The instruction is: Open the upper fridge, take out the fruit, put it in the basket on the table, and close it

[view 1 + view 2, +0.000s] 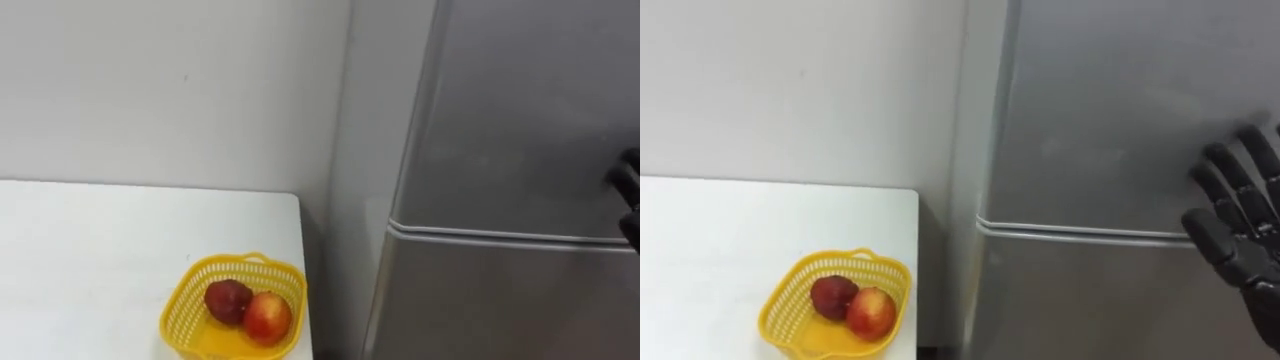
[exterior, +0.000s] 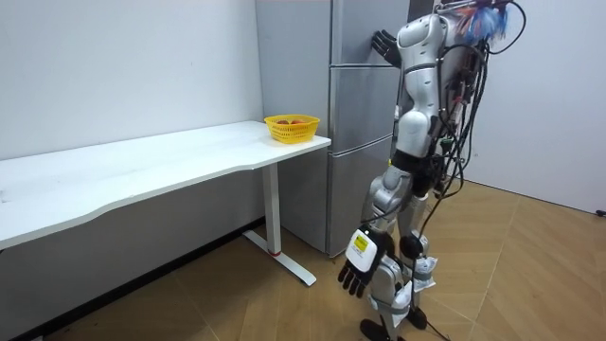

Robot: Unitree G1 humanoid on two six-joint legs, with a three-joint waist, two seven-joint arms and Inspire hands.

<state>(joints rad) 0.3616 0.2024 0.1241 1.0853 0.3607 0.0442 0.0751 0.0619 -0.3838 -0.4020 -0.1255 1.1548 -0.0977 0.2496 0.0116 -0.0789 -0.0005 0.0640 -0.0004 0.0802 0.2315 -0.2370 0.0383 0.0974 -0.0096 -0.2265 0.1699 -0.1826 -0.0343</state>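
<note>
While the robot stands upright close in front of the fridge [image 2: 365, 123], both doors are shut. The upper door [image 1: 1110, 110] is grey and plain, and it meets the lower door [image 1: 1090, 300] at a seam [image 1: 1080, 233] running across the front. So the upper compartment is closed and what it holds is hidden.

The right hand [image 1: 1240, 240] is raised to the upper door's right part, at seam height and just above it. Its fingers are slightly bent and only a little apart, pointing up, and it grips nothing. Whether the palm touches the door or is just off it, cannot tell. The room view shows this arm reaching forward at shoulder height to the door face.

The left hand [image 2: 358, 275] hangs low beside the leg, well apart from the fridge, with fingers loose, pointing down and holding nothing.

To the robot's left a white table [image 1: 720, 230] stands against the white wall [image 1: 790, 80], its end just beside the fridge. A yellow basket [image 1: 778, 300] sits on the table's corner nearest the fridge. Inside it are a dark red fruit [image 1: 832, 296] and a red-yellow fruit [image 1: 871, 313], touching each other. The floor [image 2: 530, 265] is wood.
</note>
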